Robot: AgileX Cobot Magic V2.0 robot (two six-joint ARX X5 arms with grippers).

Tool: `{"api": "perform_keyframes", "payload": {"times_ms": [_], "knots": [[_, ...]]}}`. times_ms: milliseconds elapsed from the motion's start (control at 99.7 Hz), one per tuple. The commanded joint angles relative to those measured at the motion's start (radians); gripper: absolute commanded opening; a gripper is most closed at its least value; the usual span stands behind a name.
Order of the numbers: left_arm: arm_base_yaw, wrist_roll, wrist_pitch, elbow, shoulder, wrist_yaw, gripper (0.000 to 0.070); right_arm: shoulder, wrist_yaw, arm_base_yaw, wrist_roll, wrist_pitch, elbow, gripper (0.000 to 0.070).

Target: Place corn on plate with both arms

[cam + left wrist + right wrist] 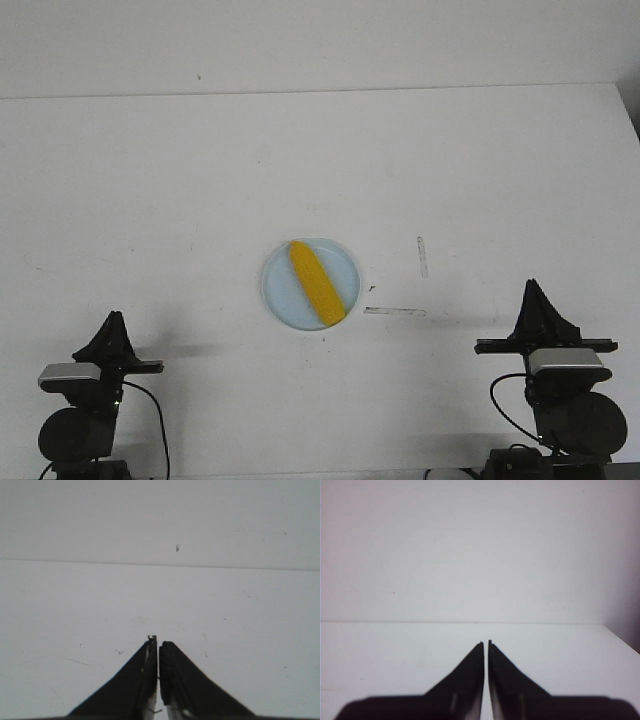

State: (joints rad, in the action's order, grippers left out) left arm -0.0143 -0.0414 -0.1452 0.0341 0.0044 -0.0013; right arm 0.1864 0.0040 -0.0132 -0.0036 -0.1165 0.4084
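Note:
A yellow-orange corn [317, 282] lies diagonally across the pale blue plate [283, 293] in the middle of the white table, seen only in the front view. My left gripper [113, 318] sits at the near left, well away from the plate, and is shut with nothing in it [158, 641]. At the near right my right gripper [532, 285] is likewise shut and empty [486, 642]. Neither wrist view shows the corn or the plate, only bare table and wall.
A short strip of clear tape [394, 311] lies just right of the plate, and another strip [422, 256] lies farther right. The table's far edge [320, 92] meets a white wall. The table's right corner [620, 637] shows in the right wrist view.

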Motion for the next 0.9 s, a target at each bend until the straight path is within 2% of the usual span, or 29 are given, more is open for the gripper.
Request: {"api": "perform_keyframes", "payload": {"times_ms": [0,501,892], "knots": [[0.002,-0.004,-0.013,-0.021,-0.001,0.001,0.0000,-0.002,0.003,0.001,0.006,0.011,0.001,0.0011],[0.002,-0.004,-0.013,-0.021,-0.001,0.001,0.0000,-0.017,0.014,0.001,0.002,0.002,-0.008,0.0011],[0.002,-0.004,-0.013,-0.021,-0.001,0.001,0.0000,-0.154,-0.032,0.009,0.003,0.040,-0.182,0.0010]]}}
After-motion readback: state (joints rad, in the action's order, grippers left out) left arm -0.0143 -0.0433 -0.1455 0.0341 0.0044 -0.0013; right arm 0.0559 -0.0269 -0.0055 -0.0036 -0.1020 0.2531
